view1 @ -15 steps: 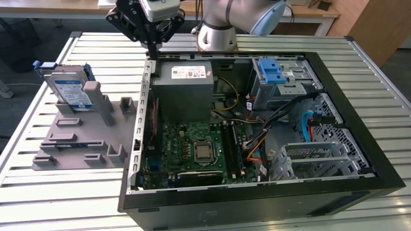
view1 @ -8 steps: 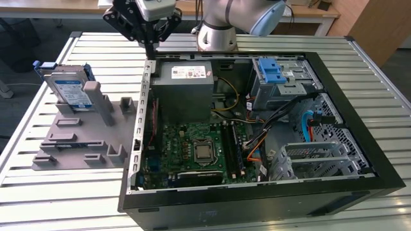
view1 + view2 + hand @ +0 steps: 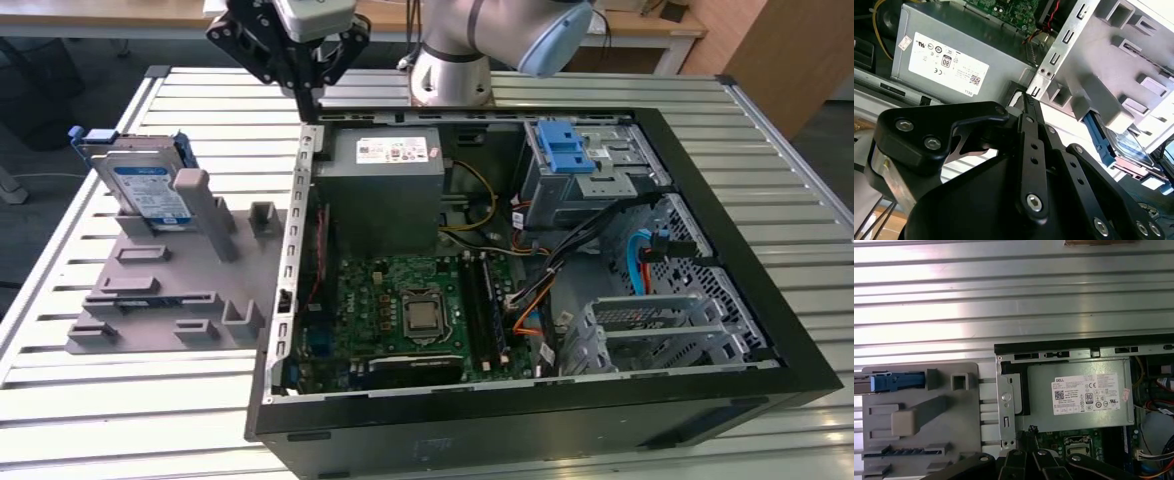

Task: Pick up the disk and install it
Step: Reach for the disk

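Approach stage: claw empty, disk not yet picked.
Exterior view: gripper (image 3: pixel 310 100) hangs above the open computer case's (image 3: pixel 787 330) rim, at 11 o'clock from the grey power supply box (image 3: pixel 387 180); fingers pressed together, pinching nothing. The disk (image 3: pixel 140 185) stands on edge in the grey fixture (image 3: pixel 160 300) outside the case, at about 8 o'clock from the gripper, well apart. First wrist view shows its blue carrier edge (image 3: pixel 896 381). The drive cage with blue latch (image 3: pixel 587 165) sits at the case's 1 o'clock. Judgement: a grasp calls for spreading the fingers and lining up over the disk's top edge.
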